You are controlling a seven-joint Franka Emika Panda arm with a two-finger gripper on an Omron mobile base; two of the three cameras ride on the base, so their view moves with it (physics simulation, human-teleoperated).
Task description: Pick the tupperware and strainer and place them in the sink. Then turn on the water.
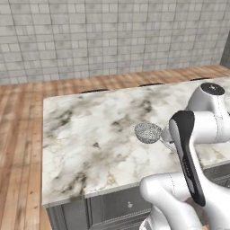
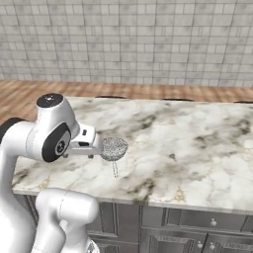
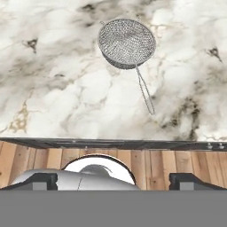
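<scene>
The strainer is a round wire-mesh bowl resting on the marble counter near its front edge. In the hand view the strainer sits at the top, and its thin handle points toward the counter's front edge. My gripper hangs back over the counter's front edge, short of the strainer, open with its fingertips wide apart and nothing between them. In the right base view my hand is just left of the mesh bowl. The tupperware, the sink and the water are out of view.
The counter is an island with grey drawers under its front edge. Wooden floor lies to the left and behind. A tiled wall stands at the back. Dark stool tops peek over the far edge.
</scene>
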